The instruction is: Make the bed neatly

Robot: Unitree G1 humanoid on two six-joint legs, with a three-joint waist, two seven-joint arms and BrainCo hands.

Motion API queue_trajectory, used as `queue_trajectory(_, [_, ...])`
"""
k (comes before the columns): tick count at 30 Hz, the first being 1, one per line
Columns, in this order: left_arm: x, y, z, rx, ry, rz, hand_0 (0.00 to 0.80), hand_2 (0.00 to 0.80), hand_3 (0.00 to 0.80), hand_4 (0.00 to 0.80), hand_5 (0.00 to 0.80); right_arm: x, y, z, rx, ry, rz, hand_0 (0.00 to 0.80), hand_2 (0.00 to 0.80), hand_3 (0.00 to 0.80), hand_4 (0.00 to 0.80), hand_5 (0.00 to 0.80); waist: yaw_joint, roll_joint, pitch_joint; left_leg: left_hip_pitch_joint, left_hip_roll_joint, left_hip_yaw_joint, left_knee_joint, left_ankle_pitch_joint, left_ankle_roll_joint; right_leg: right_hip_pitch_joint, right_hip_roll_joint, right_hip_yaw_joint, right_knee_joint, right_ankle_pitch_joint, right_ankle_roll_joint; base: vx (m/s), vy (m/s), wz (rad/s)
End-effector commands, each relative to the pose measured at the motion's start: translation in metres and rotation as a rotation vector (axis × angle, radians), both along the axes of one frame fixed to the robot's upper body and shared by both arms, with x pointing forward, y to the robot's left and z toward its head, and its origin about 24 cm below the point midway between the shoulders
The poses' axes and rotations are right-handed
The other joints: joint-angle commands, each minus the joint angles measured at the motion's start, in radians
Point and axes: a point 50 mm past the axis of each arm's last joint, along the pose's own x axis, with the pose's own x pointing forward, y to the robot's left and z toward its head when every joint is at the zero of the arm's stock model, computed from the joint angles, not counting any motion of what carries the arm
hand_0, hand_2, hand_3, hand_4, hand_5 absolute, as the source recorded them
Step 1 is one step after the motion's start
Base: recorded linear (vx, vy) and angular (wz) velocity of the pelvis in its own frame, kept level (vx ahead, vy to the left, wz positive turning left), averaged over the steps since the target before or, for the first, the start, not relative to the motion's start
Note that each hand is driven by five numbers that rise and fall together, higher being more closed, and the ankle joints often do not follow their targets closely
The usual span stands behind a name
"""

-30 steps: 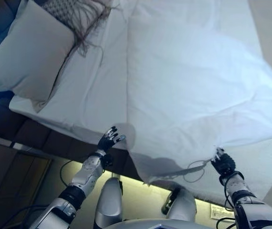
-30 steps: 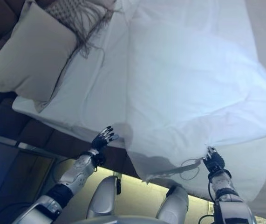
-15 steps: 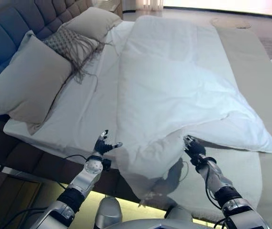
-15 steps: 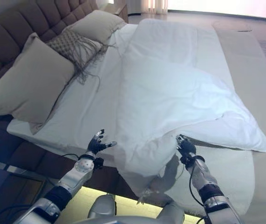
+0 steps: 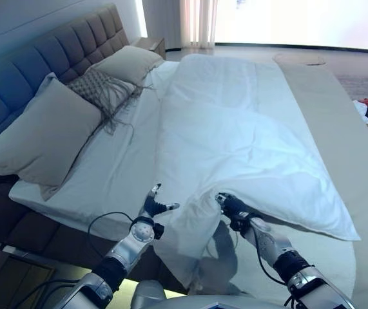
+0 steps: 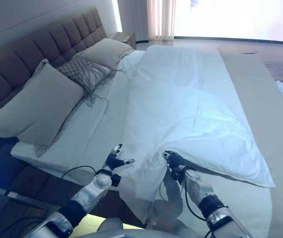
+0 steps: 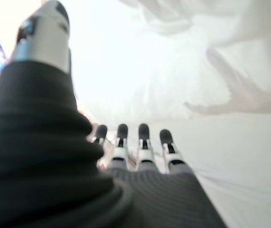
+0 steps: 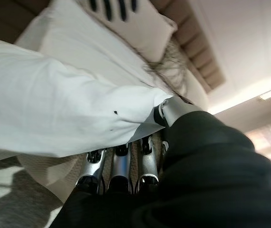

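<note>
Raised since a second ago, the white crumpled duvet (image 5: 248, 141) stays pinched in the right hand (image 5: 231, 206); left hand (image 5: 153, 207) hovers open beside it.

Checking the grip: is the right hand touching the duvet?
Touching: in the right wrist view the right hand has fingers curled under the duvet edge.

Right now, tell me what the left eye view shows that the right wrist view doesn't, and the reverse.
Only the left eye view shows the whole left hand, fingers spread, beside the duvet's near edge, plus the beige runner. Only the right wrist view shows up close the right hand's fingers curled with the duvet edge pinched under the thumb. Both show the white duvet, the near pillow, the fringed cushion and the headboard.
</note>
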Motion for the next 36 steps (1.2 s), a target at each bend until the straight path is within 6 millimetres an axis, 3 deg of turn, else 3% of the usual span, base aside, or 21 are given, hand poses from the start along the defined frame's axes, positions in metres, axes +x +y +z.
queue_trajectory(1, [0.033,-0.008,0.041,0.019,-0.190,-0.020,0.000,0.000,0.000,0.000,0.000,0.050,0.072,0.074,0.161,-0.232,0.141,0.800,0.800,0.800,0.800,0.800,0.033,-0.066,0.043,0.073,0.052,-0.024,0.069,-0.073,-0.066,0.192,-0.051,-0.032,-0.477,0.416,0.126,0.000,0.000,0.00])
queue_trajectory(7, [0.034,-0.002,0.040,0.135,-0.229,0.024,0.000,0.000,0.000,0.000,0.000,0.055,0.097,0.085,0.167,-0.240,0.185,0.800,0.800,0.800,0.800,0.800,0.050,-0.064,0.039,0.084,0.051,-0.033,0.057,-0.064,-0.073,0.216,-0.042,-0.055,-0.486,0.411,0.122,-0.001,-0.004,-0.01])
queue_trajectory(11, [0.038,-0.020,0.053,0.215,-0.305,-0.172,0.000,0.000,0.000,0.000,0.000,0.054,0.115,0.092,0.185,-0.237,0.214,0.800,0.800,0.800,0.800,0.800,0.061,-0.061,0.032,0.094,0.048,-0.036,0.045,-0.060,-0.074,0.236,-0.037,-0.074,-0.495,0.409,0.122,0.029,0.001,0.01])
queue_trajectory(15, [0.033,-0.032,0.047,0.217,-0.251,-0.268,0.000,0.000,0.000,0.000,0.000,0.056,0.123,0.097,0.182,-0.241,0.236,0.800,0.800,0.800,0.800,0.800,0.061,-0.054,0.026,0.090,0.042,-0.043,0.048,-0.060,-0.074,0.238,-0.040,-0.080,-0.492,0.409,0.122,0.025,0.024,-0.01])
queue_trajectory(25, [0.011,-0.058,0.044,0.191,-0.301,-0.393,0.000,0.000,0.000,0.000,0.000,0.053,0.117,0.096,0.174,-0.241,0.222,0.800,0.800,0.800,0.800,0.800,0.061,-0.053,0.039,0.082,0.039,-0.053,0.061,-0.071,-0.074,0.237,-0.051,-0.097,-0.490,0.417,0.128,0.013,-0.006,0.00])
queue_trajectory(31, [0.004,-0.049,0.036,0.250,-0.293,-0.369,0.000,0.000,0.000,0.000,0.000,0.058,0.106,0.097,0.182,-0.248,0.173,0.800,0.800,0.800,0.800,0.800,0.073,-0.054,0.059,0.069,0.043,-0.067,0.076,-0.074,-0.078,0.234,-0.056,-0.106,-0.486,0.421,0.130,-0.023,-0.045,0.00])
queue_trajectory(36, [0.003,-0.041,0.029,0.420,-0.304,-0.373,0.000,0.000,0.000,0.000,0.000,0.062,0.104,0.103,0.204,-0.270,0.175,0.800,0.800,0.800,0.800,0.800,0.078,-0.055,0.065,0.073,0.047,-0.072,0.064,-0.063,-0.083,0.241,-0.055,-0.115,-0.489,0.424,0.132,0.000,0.000,0.00])
